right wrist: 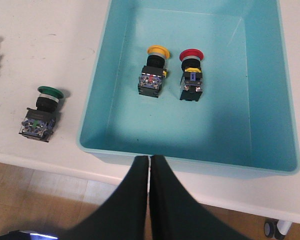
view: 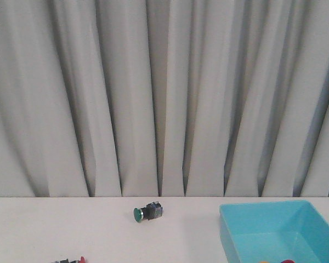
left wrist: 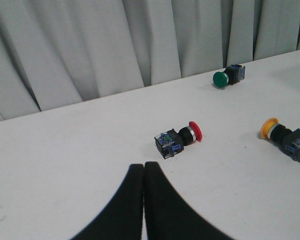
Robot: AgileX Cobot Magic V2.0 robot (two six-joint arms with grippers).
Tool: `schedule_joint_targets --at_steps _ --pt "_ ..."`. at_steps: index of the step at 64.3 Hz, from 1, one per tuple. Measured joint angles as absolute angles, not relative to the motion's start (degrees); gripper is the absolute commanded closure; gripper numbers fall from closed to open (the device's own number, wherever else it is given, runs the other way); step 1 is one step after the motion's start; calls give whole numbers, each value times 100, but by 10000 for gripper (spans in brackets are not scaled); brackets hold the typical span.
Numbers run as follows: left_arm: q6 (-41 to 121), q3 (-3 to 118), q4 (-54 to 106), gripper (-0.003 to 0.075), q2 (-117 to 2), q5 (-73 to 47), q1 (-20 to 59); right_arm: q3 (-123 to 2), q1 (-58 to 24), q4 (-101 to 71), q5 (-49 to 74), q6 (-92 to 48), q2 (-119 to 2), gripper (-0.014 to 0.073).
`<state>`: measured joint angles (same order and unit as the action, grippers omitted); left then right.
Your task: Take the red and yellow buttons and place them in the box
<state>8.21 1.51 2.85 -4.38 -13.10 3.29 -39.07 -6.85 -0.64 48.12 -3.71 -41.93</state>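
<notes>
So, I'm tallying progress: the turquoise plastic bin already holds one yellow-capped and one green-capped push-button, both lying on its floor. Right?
Not quite. The right wrist view shows the turquoise plastic bin holding a yellow-capped push-button and a red-capped push-button, not a green one. The green-capped push-button lies on the white table beside the bin.
</notes>
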Motion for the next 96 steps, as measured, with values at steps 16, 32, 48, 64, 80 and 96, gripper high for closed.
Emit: schedule_joint_targets --at_steps 16,32,48,64,80,96 --pt "554 -145 285 727 64 -661 329 -3907 -685 -64 4865 -371 -4191 600" --pt "518 -152 285 727 64 -578 329 -3907 -690 -63 4899 -371 -4191 600" --pt "518 -152 285 727 64 -573 329 -3907 -690 -63 4899 -371 -4191 600" --pt "518 -152 285 727 64 -573 329 -3907 -690 -63 4899 -371 -4191 600" --pt "518 -152 285 727 64 -573 329 -3897 -690 54 4828 -469 -3956 600" --pt "518 -152 285 727 64 -573 329 -2701 -112 85 2979 -506 -2366 600"
